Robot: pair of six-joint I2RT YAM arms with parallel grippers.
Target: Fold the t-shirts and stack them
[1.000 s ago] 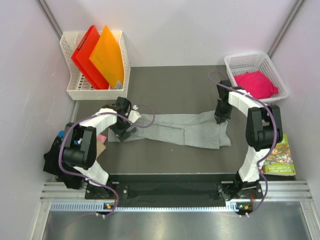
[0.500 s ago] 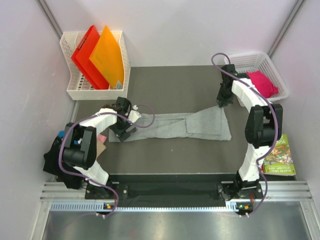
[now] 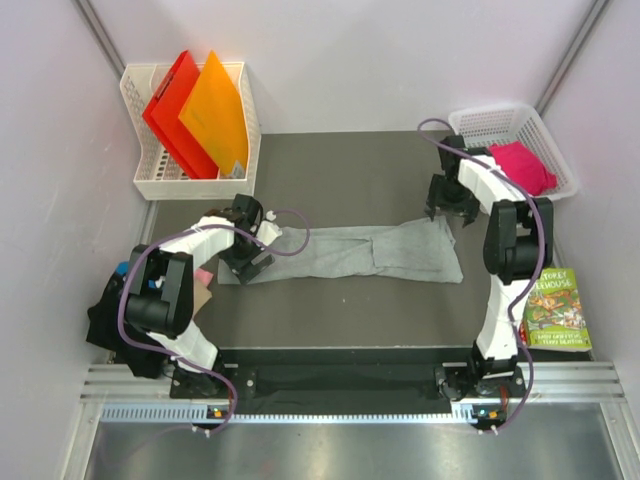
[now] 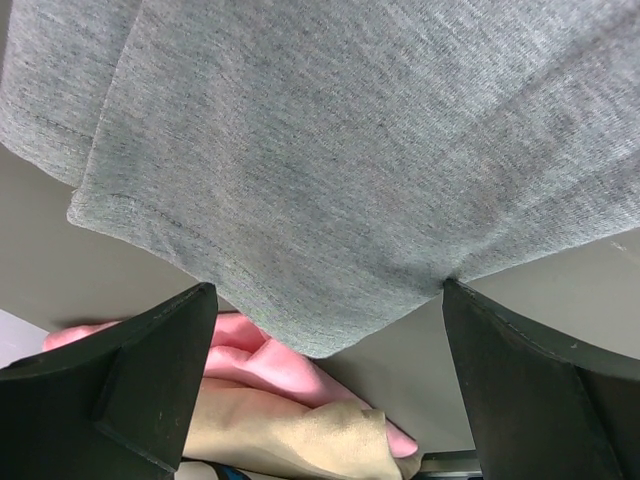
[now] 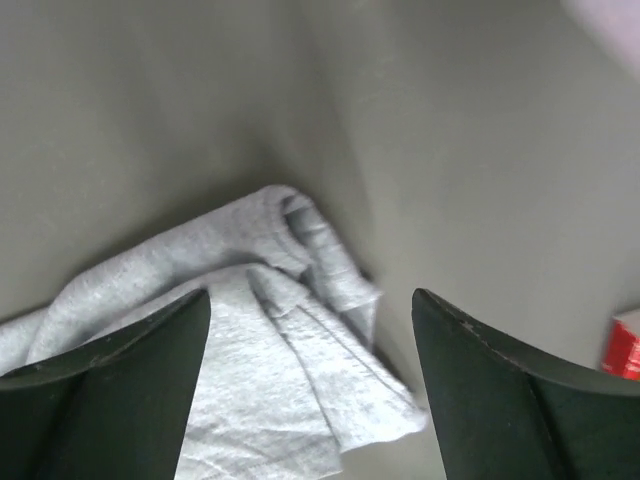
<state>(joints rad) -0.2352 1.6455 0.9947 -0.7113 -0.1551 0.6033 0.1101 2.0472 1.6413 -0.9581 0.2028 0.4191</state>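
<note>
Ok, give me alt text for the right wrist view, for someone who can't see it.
The right gripper hangs open above a bunched end of the grey t-shirt, which lies loose on the dark table with nothing gripped. A cropped red patch at the right edge is too small to identify.

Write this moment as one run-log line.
left hand: open, over grey t-shirt, left end | right hand: open, above its right corner | pink t-shirt: in basket

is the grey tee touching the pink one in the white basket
Apart. Top external view shows bare table and the wall of the basket between the grey tee and the pink tee.
</note>
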